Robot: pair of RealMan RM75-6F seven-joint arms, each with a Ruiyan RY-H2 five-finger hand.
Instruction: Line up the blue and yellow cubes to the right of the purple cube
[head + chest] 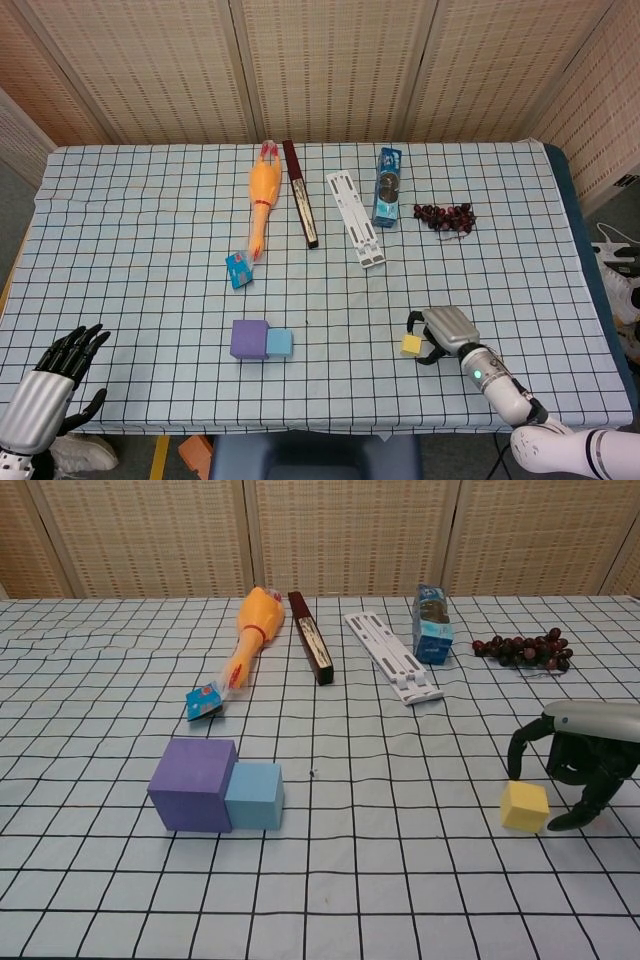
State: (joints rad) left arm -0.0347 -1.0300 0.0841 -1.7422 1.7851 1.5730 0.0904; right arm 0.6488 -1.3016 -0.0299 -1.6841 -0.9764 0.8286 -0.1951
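The purple cube [248, 338] [193, 783] sits near the table's front, with the smaller blue cube [279, 343] [254, 795] touching its right side. Far to the right lies the small yellow cube [411, 345] [525, 806]. My right hand [443, 333] [580, 760] hovers just right of the yellow cube, fingers curved down around it; whether they touch it is unclear, and nothing is lifted. My left hand [52, 387] hangs off the table's front left corner, fingers spread and empty; the chest view does not show it.
Along the back stand a rubber chicken [261, 192], a dark long box [300, 192], a white bracket [355, 218], a blue carton [387, 186] and grapes [446, 216]. A small blue packet [239, 269] lies behind the purple cube.
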